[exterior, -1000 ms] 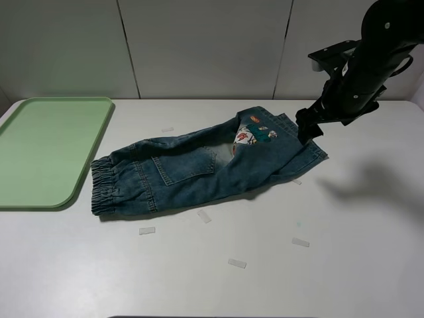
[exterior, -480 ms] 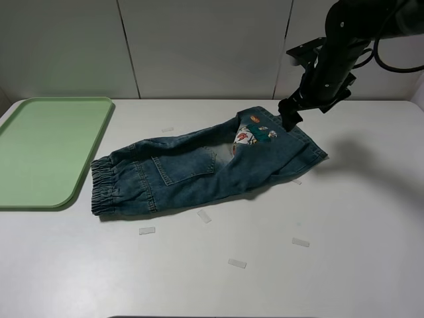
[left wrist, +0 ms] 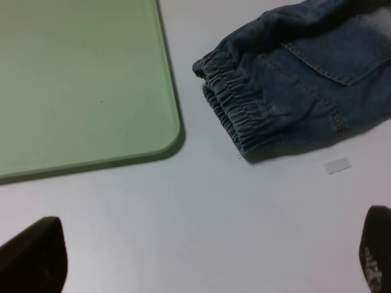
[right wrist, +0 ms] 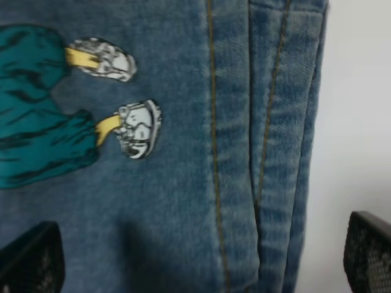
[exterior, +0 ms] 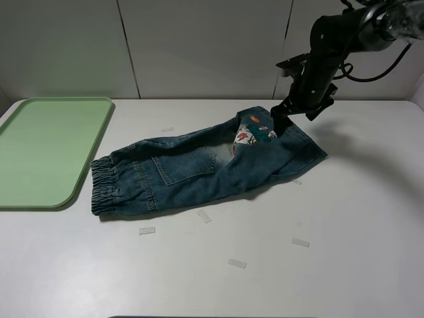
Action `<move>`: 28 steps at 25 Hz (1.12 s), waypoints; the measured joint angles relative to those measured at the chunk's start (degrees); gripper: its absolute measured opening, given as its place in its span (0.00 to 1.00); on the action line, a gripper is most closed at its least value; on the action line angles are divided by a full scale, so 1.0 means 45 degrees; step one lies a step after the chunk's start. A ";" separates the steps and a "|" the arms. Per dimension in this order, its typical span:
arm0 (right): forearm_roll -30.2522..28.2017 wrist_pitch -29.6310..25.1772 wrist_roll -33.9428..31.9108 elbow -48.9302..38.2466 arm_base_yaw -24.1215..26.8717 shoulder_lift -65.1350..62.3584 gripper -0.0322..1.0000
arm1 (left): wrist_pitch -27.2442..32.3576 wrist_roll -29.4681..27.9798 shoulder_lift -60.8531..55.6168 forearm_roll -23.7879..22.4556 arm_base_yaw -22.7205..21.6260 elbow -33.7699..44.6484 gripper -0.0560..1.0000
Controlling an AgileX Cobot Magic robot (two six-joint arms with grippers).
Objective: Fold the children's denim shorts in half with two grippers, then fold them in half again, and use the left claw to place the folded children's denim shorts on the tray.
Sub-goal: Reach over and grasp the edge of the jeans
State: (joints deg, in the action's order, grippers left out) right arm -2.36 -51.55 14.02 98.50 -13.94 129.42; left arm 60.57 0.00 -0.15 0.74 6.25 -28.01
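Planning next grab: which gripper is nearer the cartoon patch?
Right. The right gripper hangs at the cartoon patch; the left gripper is held back, facing the shorts' elastic end and the tray.

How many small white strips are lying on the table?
6. One strip beyond the shorts; one by their right edge; four in front: left, near the shorts' edge, nearest, right. Others may hide under the shorts.

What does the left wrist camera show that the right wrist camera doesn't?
Only the left wrist view shows the green tray, the gathered elastic end and a tape strip. Only the right wrist view shows the cartoon patch. Both show the denim shorts, the white table, and an open tool: the left tool and the right tool.
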 joint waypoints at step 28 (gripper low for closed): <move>0.1347 0.0079 0.0521 0.0251 0.0978 0.1437 0.40 | -0.0013 0.0000 0.0000 0.0000 0.0000 0.0000 0.96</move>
State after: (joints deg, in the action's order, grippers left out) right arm 3.70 -51.20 16.37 99.63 -9.53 135.89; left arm 60.51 0.00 -0.15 0.74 6.25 -28.01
